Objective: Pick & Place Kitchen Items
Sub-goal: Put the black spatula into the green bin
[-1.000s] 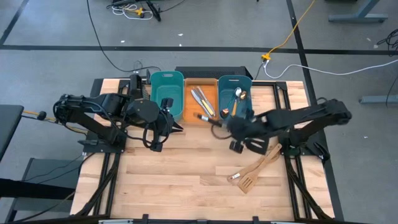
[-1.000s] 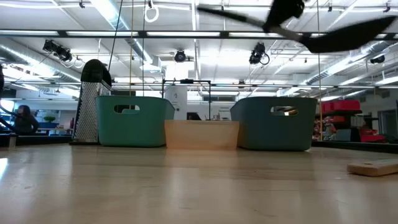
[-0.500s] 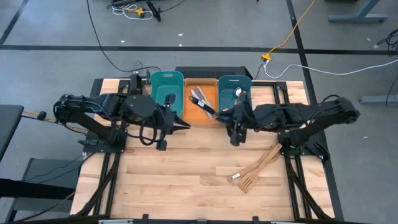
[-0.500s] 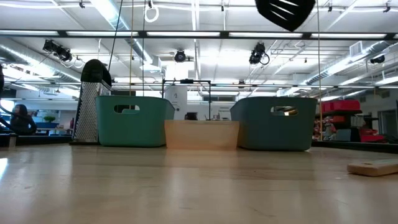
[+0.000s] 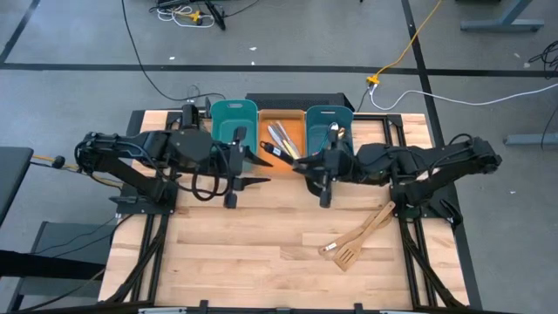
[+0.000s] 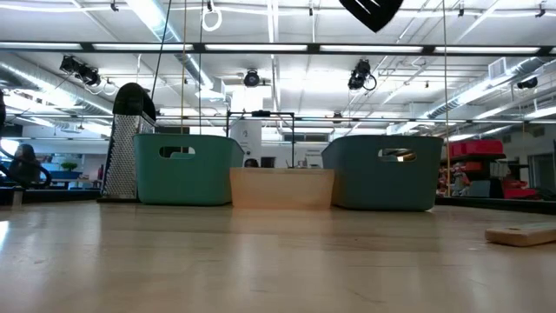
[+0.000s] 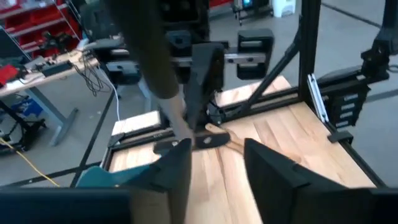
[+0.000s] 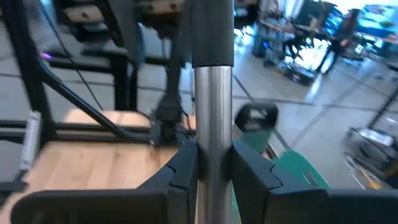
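My right gripper (image 5: 307, 166) is shut on the black slotted spatula (image 5: 281, 157), high above the table just in front of the orange bin (image 5: 281, 167). The spatula's black head (image 6: 372, 10) shows at the top of the low view. My left gripper (image 5: 260, 170) hovers open to the left of it, near the left teal bin (image 5: 234, 131), holding nothing. Two wooden spatulas (image 5: 357, 234) lie flat on the right of the table. Silver utensils (image 5: 279, 137) lie in the orange bin, and spoons (image 5: 335, 133) in the right teal bin (image 5: 330, 118). My right gripper pinches the spatula's silver shaft (image 8: 211, 118) between its two fingers (image 8: 181, 171), which lie across the shaft. The black part (image 8: 211, 31) runs on beyond the fingers. The spatula is lifted clear of the table, with one end (image 5: 268, 151) over the orange bin.
The three bins stand in a row at the far edge, seen in the low view as teal (image 6: 182, 168), orange (image 6: 281, 187) and teal (image 6: 386, 171). A metal grater (image 6: 129, 143) stands left of them. Bare wood fills the table's middle and near part (image 5: 253, 244).
My right gripper has carried the spatula from the table's right toward the left and the far edge, up to the orange bin, and has turned. The spatula, first level across the low view, now shows only its head there. My left gripper has reached a little toward the right.
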Action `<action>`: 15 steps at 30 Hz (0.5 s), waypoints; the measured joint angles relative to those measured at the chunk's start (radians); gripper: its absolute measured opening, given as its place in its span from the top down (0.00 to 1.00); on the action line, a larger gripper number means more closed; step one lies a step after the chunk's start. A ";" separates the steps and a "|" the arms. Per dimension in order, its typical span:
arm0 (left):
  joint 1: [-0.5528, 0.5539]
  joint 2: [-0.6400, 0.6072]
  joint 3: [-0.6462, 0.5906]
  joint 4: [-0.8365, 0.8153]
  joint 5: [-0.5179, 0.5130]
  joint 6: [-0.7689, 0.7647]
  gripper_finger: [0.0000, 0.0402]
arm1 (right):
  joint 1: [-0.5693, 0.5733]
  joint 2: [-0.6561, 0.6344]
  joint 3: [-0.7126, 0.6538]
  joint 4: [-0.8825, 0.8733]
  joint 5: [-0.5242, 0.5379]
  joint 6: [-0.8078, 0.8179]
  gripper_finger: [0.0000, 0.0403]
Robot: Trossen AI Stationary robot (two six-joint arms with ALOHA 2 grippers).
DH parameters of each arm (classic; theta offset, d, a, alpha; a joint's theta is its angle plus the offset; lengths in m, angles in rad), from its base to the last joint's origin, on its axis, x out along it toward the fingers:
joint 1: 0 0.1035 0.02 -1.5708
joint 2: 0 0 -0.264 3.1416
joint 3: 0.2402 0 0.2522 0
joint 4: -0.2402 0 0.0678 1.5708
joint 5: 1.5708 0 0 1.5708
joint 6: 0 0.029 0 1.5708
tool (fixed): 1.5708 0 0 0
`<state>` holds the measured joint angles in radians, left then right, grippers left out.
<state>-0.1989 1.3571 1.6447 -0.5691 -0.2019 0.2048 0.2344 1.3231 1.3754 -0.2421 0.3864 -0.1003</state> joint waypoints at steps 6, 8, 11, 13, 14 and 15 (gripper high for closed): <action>0.009 0.018 0.000 0.105 -0.003 -0.001 0.49 | 0.003 0.029 0.000 0.109 -0.068 -0.062 0.81; 0.021 0.025 0.001 0.147 -0.011 0.000 0.45 | 0.003 0.043 0.000 0.130 -0.088 -0.075 0.81; 0.028 0.037 0.001 0.167 0.007 -0.003 0.42 | 0.002 0.062 0.000 0.156 -0.085 -0.092 0.81; 0.033 0.039 0.000 0.169 0.037 -0.005 0.41 | 0.002 0.068 0.000 0.162 -0.058 -0.100 0.81; 0.032 0.039 0.000 0.172 0.061 -0.009 0.41 | 0.001 0.071 0.000 0.174 -0.044 -0.101 0.81; 0.032 0.040 0.000 0.179 0.085 -0.011 0.41 | 0.001 0.072 0.000 0.174 -0.034 -0.104 0.81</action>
<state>-0.1665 1.3972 1.6451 -0.3902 -0.1166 0.1935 0.2352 1.3954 1.3758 -0.0686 0.3524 -0.2044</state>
